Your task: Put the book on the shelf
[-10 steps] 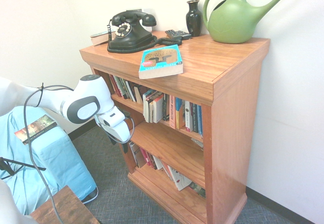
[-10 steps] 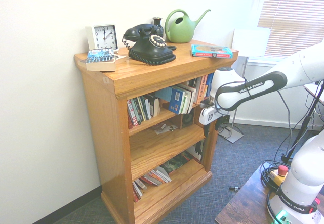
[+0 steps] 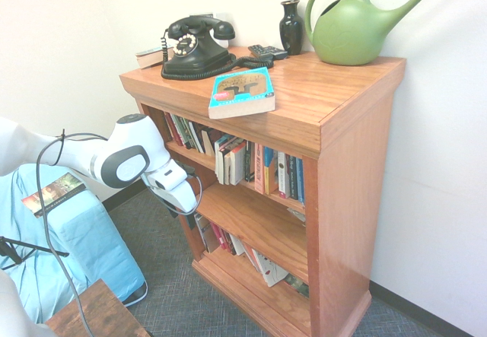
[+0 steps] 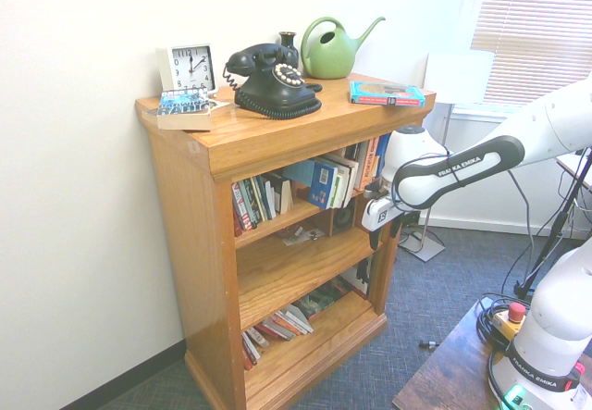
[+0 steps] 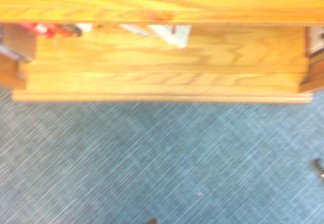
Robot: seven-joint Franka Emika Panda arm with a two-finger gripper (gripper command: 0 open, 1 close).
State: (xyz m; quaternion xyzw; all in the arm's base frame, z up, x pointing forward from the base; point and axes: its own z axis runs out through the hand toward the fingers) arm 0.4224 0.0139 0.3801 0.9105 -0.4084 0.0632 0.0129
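Arm reaches level in front of shelf, wrist bent, gripper pointing down beside middle tier, jaws spread, empty. Book lies flat on shelf top, near front edge.

The book lies flat on the shelf's top, at the front edge. Behind it sits the telephone; the watering can stands at the far end.

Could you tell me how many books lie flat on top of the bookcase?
2: the turquoise paperback book near the front edge, and a blue-and-white-covered book at the far corner by the white clock.
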